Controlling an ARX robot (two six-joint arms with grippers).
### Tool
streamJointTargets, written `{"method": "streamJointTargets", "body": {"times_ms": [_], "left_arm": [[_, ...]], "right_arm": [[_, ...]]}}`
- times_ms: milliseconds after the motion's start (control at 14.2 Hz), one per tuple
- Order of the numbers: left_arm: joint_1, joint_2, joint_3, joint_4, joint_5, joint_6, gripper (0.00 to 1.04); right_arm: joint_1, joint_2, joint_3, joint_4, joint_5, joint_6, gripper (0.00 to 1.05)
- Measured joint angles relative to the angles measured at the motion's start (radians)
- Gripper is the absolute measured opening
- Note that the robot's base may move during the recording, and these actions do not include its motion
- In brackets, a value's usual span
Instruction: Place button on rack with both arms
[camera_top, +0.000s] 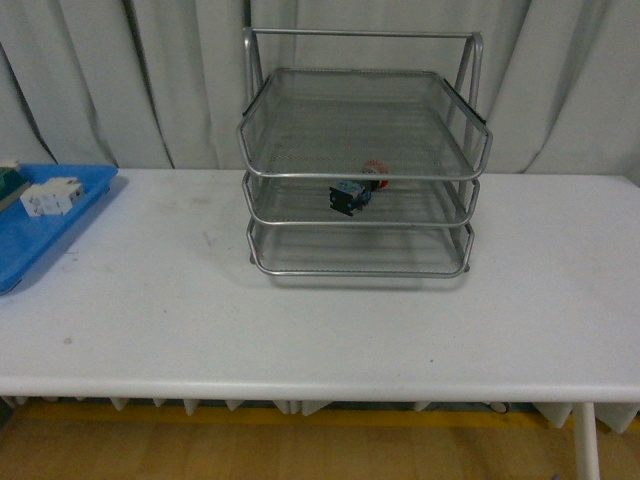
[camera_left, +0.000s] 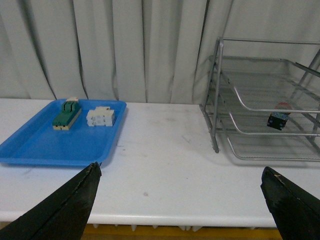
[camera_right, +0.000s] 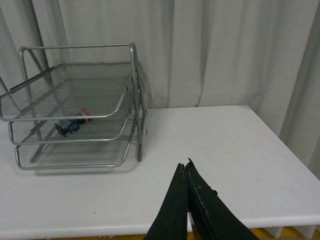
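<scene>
Lying on the middle tier of the rack (camera_top: 262, 150), frame centre, the button (camera_top: 357, 191) is noted — left gripper (camera_left: 181, 197) spread, right gripper (camera_right: 187, 187) closed empty, both well apart from it.

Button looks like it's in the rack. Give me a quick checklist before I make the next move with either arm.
1. Button inside the rack: ok, it lies on its side on the middle tier, red cap toward the back.
2. Button free of both pincers: ok, neither one is near it.
3. Left pincer empty: ok, fingers wide apart, nothing between them.
4. Right pincer empty: ok, fingers closed together, nothing held.
5. Both arms clear of the rack: ok, both wrist views show it across bare table.
6. Blue tray undisturbed: cannot tell; a green block and white block sit in it.
</scene>
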Motion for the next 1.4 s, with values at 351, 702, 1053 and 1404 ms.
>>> {"method": "streamJointTargets", "body": {"times_ms": [351, 702, 1053, 1404], "left_arm": [[0.0, 0.0, 0.0, 0.0, 0.0, 0.0, 0.98], [0.0, 0.0, 0.0, 0.0, 0.0, 0.0, 0.98], [0.0, 0.0, 0.0, 0.0, 0.0, 0.0, 0.98], [0.0, 0.0, 0.0, 0.0, 0.0, 0.0, 0.98]], "right_arm": [[0.0, -0.112, 0.0, -0.112, 0.0, 0.0, 0.02], [0.0, -0.325, 0.001, -0.344, -0.001, 0.0, 0.02], [0.0, -0.325, 0.001, -0.336, -0.002, -0.001, 0.19], [0.0, -0.325, 0.001, -0.336, -0.002, -0.001, 0.79]]}}
